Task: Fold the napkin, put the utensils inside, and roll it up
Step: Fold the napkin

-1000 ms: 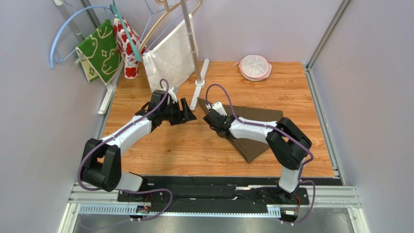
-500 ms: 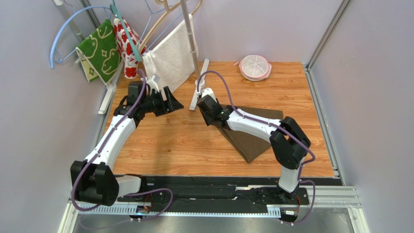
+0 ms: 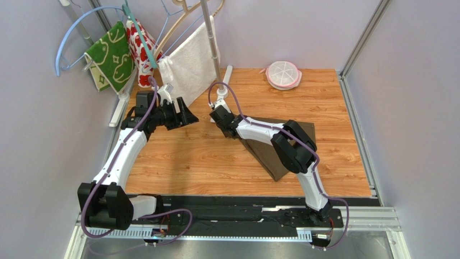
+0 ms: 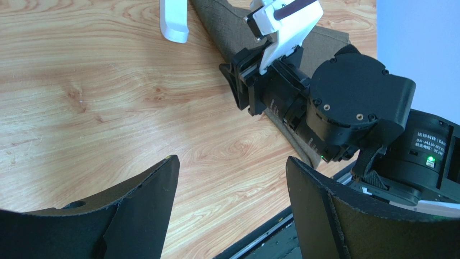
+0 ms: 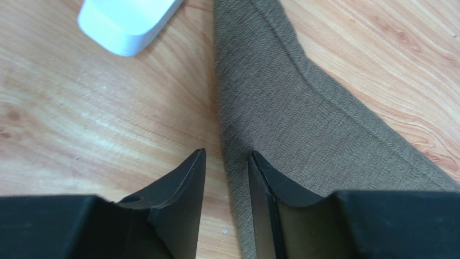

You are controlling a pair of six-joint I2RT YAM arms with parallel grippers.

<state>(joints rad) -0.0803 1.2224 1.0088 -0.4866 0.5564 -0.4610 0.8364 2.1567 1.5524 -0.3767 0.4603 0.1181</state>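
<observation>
The dark brown napkin [image 3: 270,159] lies folded into a triangle on the wooden table, right of centre, with my right arm stretched over much of it. My right gripper [image 3: 218,115] hovers at its far left tip. In the right wrist view this gripper [image 5: 227,156] is open by a narrow gap and straddles the napkin's [image 5: 302,118] left edge without pinching it. My left gripper [image 3: 187,114] stands wide open and empty to the left, off the cloth. In the left wrist view this gripper [image 4: 232,162] faces the right gripper [image 4: 240,86] and the napkin [image 4: 221,21]. The utensils are out of view.
A rack at the back left carries a white towel [image 3: 190,65], a green patterned cloth [image 3: 112,54], a red patterned cloth [image 3: 141,54] and hangers. Its white feet [image 3: 220,100] rest just beyond the napkin's tip. A round pink-rimmed mesh bag sits at the back.
My right gripper has opened and slid up and left to the napkin's tip, its elbow folding inward. My left arm has drawn back to the left, away from the napkin.
</observation>
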